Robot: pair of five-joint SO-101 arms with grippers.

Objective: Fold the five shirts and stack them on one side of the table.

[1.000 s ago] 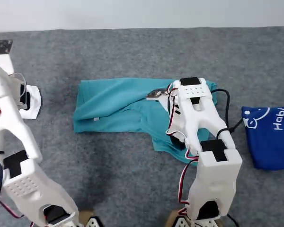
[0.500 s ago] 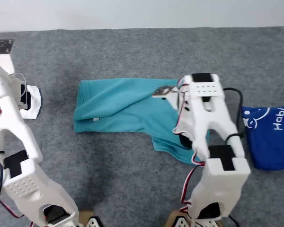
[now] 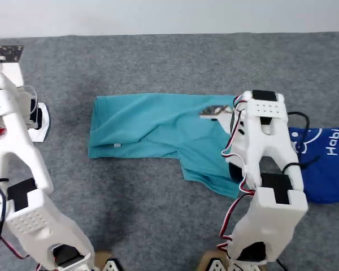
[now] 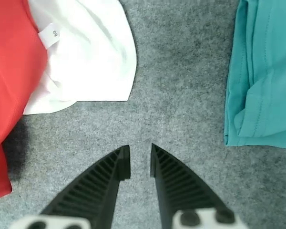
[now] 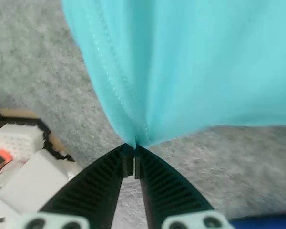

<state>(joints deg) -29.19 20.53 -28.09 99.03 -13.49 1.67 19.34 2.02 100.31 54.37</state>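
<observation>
Spreading away from the right gripper (image 5: 134, 151), the teal shirt (image 5: 181, 62) is clamped at its hem between the closed tips. The left gripper (image 4: 139, 155) is slightly parted over the grey table (image 4: 181, 71), holding nothing; a white shirt (image 4: 86, 52) lies ahead of it.

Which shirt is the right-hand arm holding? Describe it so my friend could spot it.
On the grey table, look to the middle. The teal shirt lies there, spread wide and partly folded, one edge pinched in the right gripper. It is the only teal one: the blue shirt lies to its right, the white shirt far to its left.
</observation>
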